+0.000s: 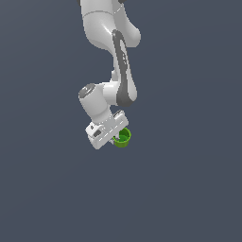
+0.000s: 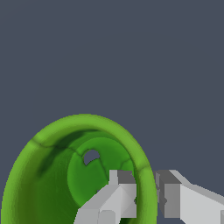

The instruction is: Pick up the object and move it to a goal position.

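The small bright green cup (image 1: 123,138) sits just under the white gripper (image 1: 115,138) in the exterior view. In the wrist view the cup (image 2: 52,175) looms large, its open mouth facing the camera, with a darker green inside and a small hole in its bottom. The gripper (image 2: 145,197) is shut on the cup's wall: one finger (image 2: 118,197) is inside the cup and the other finger (image 2: 183,201) is outside it, with the rim pinched between them.
The white Panda arm (image 1: 120,71) comes down from the top of the exterior view. All around is a plain dark grey-blue surface (image 1: 189,189).
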{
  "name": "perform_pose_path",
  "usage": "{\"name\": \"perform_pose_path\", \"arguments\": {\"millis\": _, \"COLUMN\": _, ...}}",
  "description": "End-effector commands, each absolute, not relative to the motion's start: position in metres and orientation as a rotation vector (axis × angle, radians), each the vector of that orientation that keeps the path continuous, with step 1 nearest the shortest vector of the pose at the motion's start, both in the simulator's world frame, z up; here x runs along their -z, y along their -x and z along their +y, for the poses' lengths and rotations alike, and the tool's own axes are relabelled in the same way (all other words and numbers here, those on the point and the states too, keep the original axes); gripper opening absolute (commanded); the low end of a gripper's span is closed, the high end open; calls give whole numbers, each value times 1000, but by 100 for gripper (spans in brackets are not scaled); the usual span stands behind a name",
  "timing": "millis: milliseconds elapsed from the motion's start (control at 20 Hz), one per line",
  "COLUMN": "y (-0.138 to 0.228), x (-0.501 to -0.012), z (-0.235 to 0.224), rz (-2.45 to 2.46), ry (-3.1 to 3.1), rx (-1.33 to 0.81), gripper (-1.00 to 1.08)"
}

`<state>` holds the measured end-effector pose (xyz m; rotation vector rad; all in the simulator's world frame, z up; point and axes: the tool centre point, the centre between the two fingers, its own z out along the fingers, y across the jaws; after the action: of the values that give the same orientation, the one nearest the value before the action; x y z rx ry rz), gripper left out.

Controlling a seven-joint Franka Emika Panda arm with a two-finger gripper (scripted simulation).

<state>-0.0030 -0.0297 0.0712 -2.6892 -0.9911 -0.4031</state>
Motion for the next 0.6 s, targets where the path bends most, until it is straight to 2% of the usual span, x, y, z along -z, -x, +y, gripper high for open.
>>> {"name": "perform_pose_path", "arguments": {"millis": 0, "y": 3, "x": -73, "z": -30, "rz": -992, "ry": 2689, "rx": 404, "gripper": -100}}
{"name": "perform_pose_path", "arguments": {"millis": 550, "y": 4, "x": -126, "z": -27, "rz": -992, "ry": 2690, "rx": 402, "gripper": -100}}
